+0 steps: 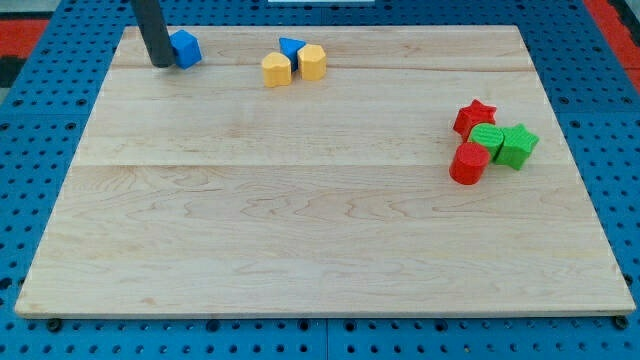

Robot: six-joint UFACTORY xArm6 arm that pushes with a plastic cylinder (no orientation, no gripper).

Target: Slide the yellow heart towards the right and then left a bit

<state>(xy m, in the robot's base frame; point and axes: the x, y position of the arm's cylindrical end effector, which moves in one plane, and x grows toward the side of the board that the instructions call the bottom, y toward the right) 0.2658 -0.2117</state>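
Note:
The yellow heart (277, 70) lies near the view's top, left of centre, on the wooden board (300, 220). It touches a second yellow block (313, 62), roughly pentagonal, on its right, and a blue triangle (291, 46) sits just behind the two. My tip (160, 63) is at the view's top left, well to the left of the heart. It rests against the left side of a blue cube (186, 48).
At the view's right sits a tight cluster: a red star (474, 116), a green block (487, 138), a green star (518, 146) and a red cylinder (467, 163). Blue pegboard (40, 130) surrounds the board.

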